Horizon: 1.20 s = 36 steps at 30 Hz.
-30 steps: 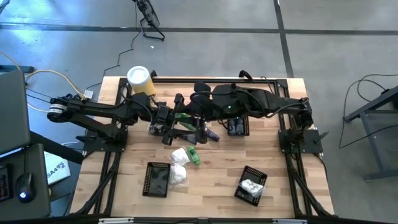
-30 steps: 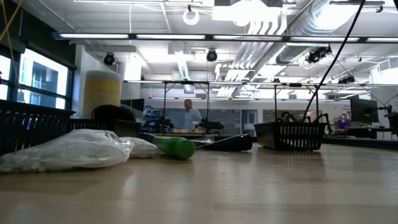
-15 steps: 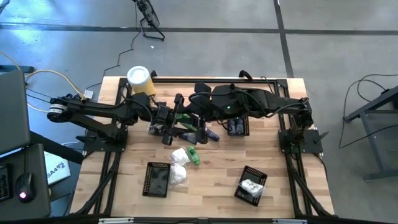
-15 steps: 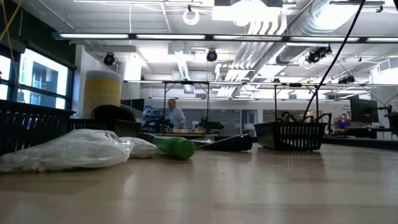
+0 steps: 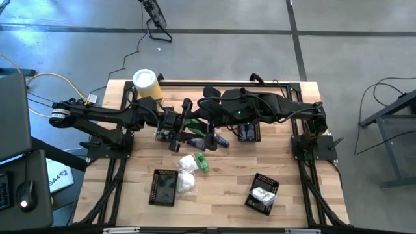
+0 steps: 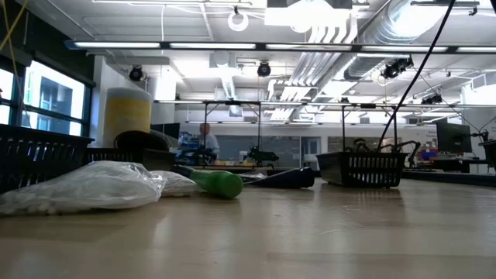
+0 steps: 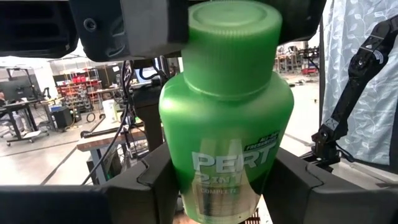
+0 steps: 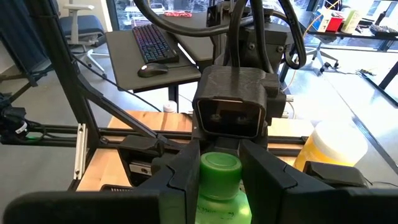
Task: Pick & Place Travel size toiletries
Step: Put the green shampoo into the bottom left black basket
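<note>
A small green bottle [image 7: 227, 143] with a green cap is lifted over the table's middle, between my two grippers [image 5: 189, 122]. My left gripper [image 7: 224, 199] is shut on its body. My right gripper [image 8: 219, 180] faces it from the other side and is shut on the cap. On the table, nearer than the arms, lie white packets [image 5: 188, 162], a second green bottle [image 5: 203, 166] and a dark blue tube [image 5: 221, 141]. In the low view these lie on their sides: packet [image 6: 85, 190], bottle [image 6: 218, 184], tube [image 6: 283, 178]. My left gripper pinches the green bottle's lower body [image 7: 186, 186] between its two fingers [image 7: 146, 186], coming level from the table's left. The bottle is lifted clear, its cap pointing away from this gripper. My right gripper has the bottle's cap [image 8: 219, 168] between its two fingers [image 8: 186, 177], coming level from the table's right, fingers lying along the bottle.
Black mesh baskets stand near left [image 5: 164, 187], near right [image 5: 262, 193] and under the right arm [image 5: 248, 132]; one holds a white packet. A tall yellow canister with a white lid [image 5: 146, 84] stands at the far left. Bare wood lies along the near edge.
Both arms and the bottle have kept still. A person far back in the room has walked toward the left of the low view.
</note>
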Each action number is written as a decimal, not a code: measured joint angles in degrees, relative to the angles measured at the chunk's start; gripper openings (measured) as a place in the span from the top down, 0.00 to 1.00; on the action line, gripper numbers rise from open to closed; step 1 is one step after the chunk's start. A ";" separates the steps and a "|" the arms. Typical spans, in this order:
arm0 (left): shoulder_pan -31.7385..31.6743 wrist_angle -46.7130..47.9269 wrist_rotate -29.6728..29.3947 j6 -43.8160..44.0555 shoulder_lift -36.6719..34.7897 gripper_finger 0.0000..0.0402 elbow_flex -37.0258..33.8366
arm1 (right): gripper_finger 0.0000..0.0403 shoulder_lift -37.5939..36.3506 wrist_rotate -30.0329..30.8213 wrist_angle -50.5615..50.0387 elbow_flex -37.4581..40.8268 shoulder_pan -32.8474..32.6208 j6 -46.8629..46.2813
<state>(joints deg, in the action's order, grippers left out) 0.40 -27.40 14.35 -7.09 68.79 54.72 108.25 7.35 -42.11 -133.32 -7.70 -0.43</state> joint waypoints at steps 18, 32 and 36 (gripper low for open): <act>0.00 0.12 0.00 -0.17 -0.02 0.55 -0.02 | 0.63 -0.04 0.27 1.07 -0.02 -0.07 0.47; -0.02 2.38 5.44 -0.02 -1.20 0.55 -0.09 | 0.45 -5.33 -0.14 -0.60 -0.02 -1.77 0.66; -0.02 8.42 6.54 -0.09 -3.91 0.55 -0.10 | 0.45 -8.47 0.49 -5.32 -0.11 -2.76 0.29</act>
<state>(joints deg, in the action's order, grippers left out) 0.38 -18.98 20.89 -7.19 64.88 54.62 99.78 7.84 -47.43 -133.43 -10.46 -0.13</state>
